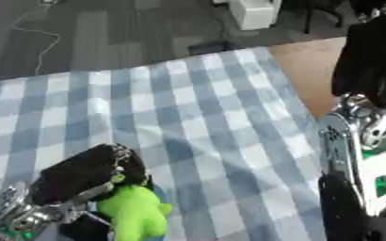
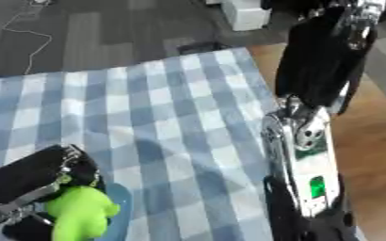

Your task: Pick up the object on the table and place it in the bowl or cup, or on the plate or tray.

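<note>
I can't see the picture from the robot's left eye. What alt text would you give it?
A black robot left hand at the lower left grips a bright green soft toy above a blue-and-white checked tablecloth. The robot's right arm, black and silver, rises along the right edge, its hand near the top.

Tablecloth (image 1: pixel 196 108): woven cloth, blue/white check, matt, lies smooth w/ faint creases. Table (image 1: pixel 311 70) edge bare beyond cloth: wood-look, light brown, satin. Floor (image 1: pixel 106 33): grey carpet tiles, matt, rough-ish. Left hand (image 1: pixel 85 176): black matt covering, silver metal parts at wrist, shiny. Green object (image 1: pixel 134 212) in its fingers: lime, matt, fuzzy, prob. soft plush fabric. Right arm (image 2: pixel 308 155): polished silver metal, glossy, plus black matt shell; hand itself also black. Blue dish (image 2: pixel 118 207) edge: smooth, plastic-like.
</note>
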